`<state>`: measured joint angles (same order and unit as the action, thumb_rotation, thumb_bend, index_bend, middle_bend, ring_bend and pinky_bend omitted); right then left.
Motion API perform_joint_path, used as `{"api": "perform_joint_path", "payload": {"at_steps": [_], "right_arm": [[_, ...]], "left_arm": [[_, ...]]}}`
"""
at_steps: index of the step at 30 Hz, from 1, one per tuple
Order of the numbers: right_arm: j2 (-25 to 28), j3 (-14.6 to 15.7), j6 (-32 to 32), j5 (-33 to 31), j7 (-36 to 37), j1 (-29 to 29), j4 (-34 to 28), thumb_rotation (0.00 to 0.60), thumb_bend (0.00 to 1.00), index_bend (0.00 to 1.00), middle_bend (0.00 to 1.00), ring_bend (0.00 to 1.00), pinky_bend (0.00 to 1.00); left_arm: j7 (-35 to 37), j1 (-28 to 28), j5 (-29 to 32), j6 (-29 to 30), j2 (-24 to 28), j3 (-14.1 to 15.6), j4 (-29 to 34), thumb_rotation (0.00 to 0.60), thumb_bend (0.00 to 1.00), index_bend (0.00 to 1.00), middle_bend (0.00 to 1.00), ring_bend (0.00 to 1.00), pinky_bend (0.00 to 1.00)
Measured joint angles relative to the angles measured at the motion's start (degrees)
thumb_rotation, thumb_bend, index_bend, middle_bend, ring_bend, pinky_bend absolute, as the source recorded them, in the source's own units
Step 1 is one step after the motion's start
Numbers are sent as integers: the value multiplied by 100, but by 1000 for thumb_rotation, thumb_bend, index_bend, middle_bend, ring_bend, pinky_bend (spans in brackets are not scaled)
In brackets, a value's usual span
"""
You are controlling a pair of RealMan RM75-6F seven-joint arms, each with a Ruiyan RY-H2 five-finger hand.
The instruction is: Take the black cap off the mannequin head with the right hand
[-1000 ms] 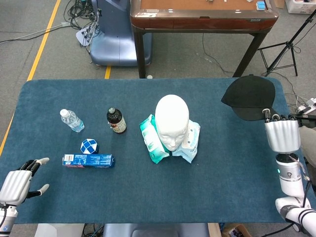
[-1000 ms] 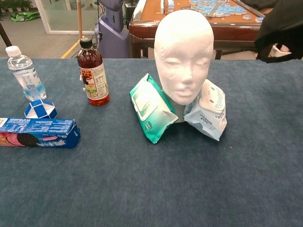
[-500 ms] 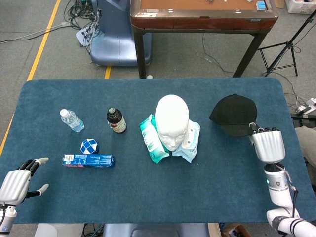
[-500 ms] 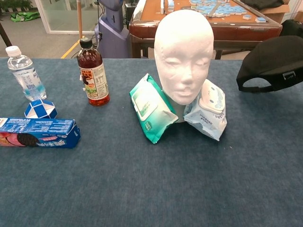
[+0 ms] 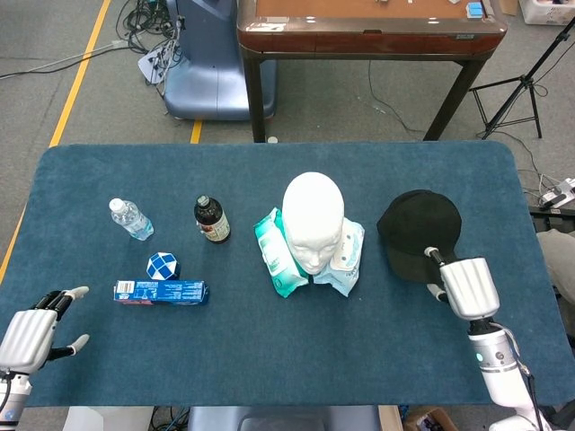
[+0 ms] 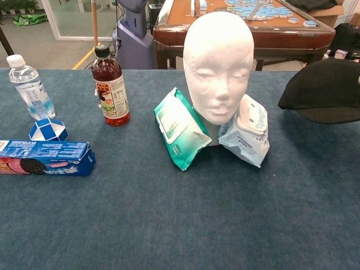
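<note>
Black cap (image 5: pixel 418 233) off the bare mannequin head (image 5: pixel 314 220), in the air just beyond and slightly inboard of the right hand (image 5: pixel 464 286), whose fingers touch its near edge, grip unclear; left hand (image 5: pixel 34 331) far off across the table (image 5: pixel 269 359), fingers spread, empty.

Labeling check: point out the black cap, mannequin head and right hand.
black cap (image 5: pixel 418 232), head view, on its crown.
mannequin head (image 5: pixel 313 205), head view, on its bare top.
right hand (image 5: pixel 465 285), head view, on its back.
</note>
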<state>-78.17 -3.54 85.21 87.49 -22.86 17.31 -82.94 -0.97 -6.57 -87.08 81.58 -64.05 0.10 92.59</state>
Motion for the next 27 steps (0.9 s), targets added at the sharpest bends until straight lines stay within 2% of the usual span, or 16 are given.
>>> {"api": "perform_joint_path", "payload": {"at_steps": [4,6,13,15,20,24,27], "right_arm": [[633,210,-635,-144,202,-3,-1053,600,0,378,1000,901,1000],[865,290,-840,-186,283,-6,-1349,600,0,378,1000,901,1000],[1099,426,-1107,-174,660,-19,-1672,600,0,378,997,872,999],[1074,411,-986,-78,665,-56,-1623,600,0,378,956,823,973],[754,280,-141,283,45,-245,-1097,600,0,378,737,642,833],[308,117,762,547,-363,-519,-367,600,0,378,583,497,674],[124,44,1032,577,-411,-740,-105,600,0,378,501,407,560]], "left_arm": [[3,4,-4,7,4,2,6,600,175,218,305,233,448],[-2,4,-1,5,6,1,9,600,175,218,305,233,448],[-12,0,16,-13,10,1,18,600,175,218,305,233,448],[-16,0,13,-11,10,1,18,600,175,218,305,233,448],[-29,-1,9,-15,7,4,18,600,175,218,305,233,448],[-36,-7,13,-28,3,5,14,600,175,218,305,233,448],[-31,-13,27,-42,2,-1,10,600,175,218,305,233,449]]}}
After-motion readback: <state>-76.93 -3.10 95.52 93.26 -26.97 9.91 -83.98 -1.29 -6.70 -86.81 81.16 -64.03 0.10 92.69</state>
